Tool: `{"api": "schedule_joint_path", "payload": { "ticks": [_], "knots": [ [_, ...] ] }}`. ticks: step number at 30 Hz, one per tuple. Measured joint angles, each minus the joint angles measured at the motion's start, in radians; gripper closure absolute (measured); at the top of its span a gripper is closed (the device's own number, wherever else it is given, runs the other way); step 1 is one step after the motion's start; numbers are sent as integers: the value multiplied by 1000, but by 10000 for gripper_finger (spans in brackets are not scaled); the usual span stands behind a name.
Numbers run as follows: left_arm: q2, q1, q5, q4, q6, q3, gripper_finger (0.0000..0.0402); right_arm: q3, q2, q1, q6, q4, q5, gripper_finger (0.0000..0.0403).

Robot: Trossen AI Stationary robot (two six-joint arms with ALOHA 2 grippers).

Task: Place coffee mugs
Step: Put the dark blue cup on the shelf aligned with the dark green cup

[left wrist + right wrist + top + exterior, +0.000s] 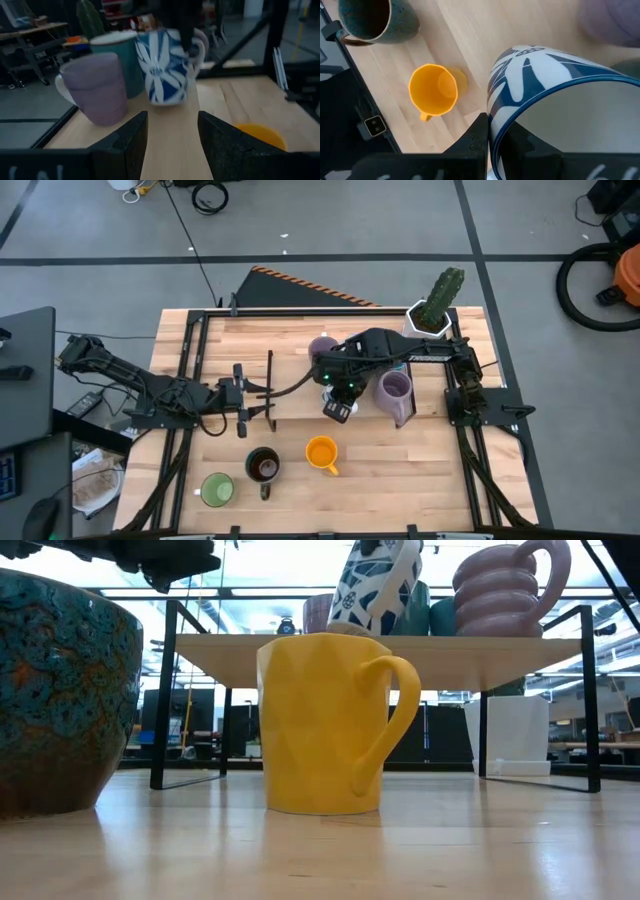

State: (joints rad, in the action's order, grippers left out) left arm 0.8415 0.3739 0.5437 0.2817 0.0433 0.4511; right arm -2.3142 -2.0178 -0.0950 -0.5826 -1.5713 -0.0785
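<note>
Crowding is our worry: the right hand (340, 402) is clamped on the rim of the blue-patterned mug (555, 105) at the shelf's front edge, seemingly touching down, so it could nudge the lavender mug (394, 392) at its three o'clock.

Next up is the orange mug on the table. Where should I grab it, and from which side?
Judging by its pose, take the orange mug by the rim wall from straight above: it stands upright with its mouth open, one finger inside, one outside. Choose the side away from its handle. The dark mug stands apart from it, so there looks to be room.
</note>
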Motion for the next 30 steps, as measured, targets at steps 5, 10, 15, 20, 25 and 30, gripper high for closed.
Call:
{"api": "schedule_joint_path", "payload": {
  "ticks": [5,10,15,20,25,30],
  "knots": [
    [64,-36,-45,55,-34,4,221,0,-8,4,9,1,-8,368],
    [128,-72,-105,-1,-89,59,221,0,-10,18,11,3,-12,368],
    [202,-81,-105,-33,-92,110,221,0,-10,24,22,4,-2,358],
    [255,-81,-116,-32,-93,137,221,0,-11,25,37,48,8,331],
    [272,-81,-164,-35,-112,140,221,0,-11,25,37,49,7,303],
    [271,-85,-155,3,-111,140,221,-12,-11,28,1,48,-1,286]
  ]
}}
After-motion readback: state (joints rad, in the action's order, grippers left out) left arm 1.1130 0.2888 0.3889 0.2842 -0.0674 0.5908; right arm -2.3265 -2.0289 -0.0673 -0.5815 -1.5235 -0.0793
